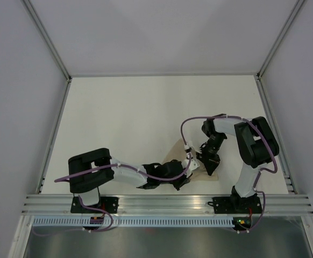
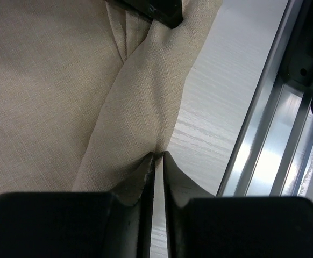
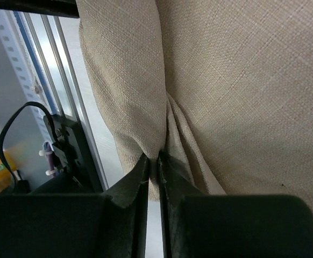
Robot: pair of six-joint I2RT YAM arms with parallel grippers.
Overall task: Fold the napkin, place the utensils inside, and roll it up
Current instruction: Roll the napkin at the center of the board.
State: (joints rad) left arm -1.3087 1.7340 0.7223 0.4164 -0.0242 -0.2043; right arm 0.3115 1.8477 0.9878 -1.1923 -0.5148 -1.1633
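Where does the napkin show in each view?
Top: napkin, small tan patch right of centre, by the near edge.
Left wrist: fills left and centre.
Right wrist: fills centre and right.
Shared landmark: the aluminium rail.

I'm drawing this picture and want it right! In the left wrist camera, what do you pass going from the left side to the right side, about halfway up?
napkin → bare white table → metal rail
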